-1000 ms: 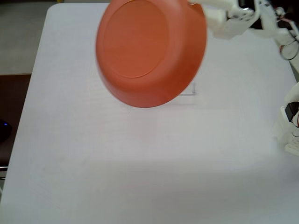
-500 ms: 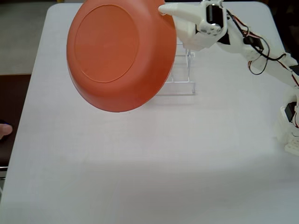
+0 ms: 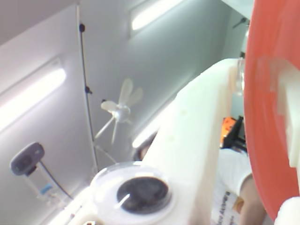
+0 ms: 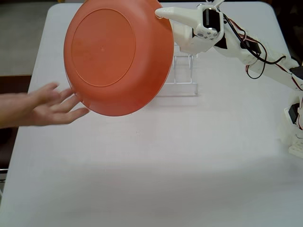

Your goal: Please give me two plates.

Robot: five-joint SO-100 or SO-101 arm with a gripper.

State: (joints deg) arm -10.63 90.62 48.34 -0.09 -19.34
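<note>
The orange plate (image 4: 113, 52) hangs tilted in the air above the table's back left in the fixed view, its underside facing the camera. My gripper (image 4: 163, 16) is shut on its upper right rim. A person's hand (image 4: 47, 106) reaches in from the left, fingertips at the plate's lower left rim. In the wrist view the orange plate (image 3: 267, 140) fills the right side, clamped in my gripper (image 3: 255, 70) between the white fingers (image 3: 197, 140). The light blue plate is out of view.
A clear wire rack (image 4: 182, 80) stands on the white table (image 4: 142, 165) behind the plate, partly hidden by it. My arm's base stands at the right edge (image 4: 296, 123). The wrist view faces up at a ceiling, a webcam (image 3: 28, 159) and a person in white (image 3: 229, 187).
</note>
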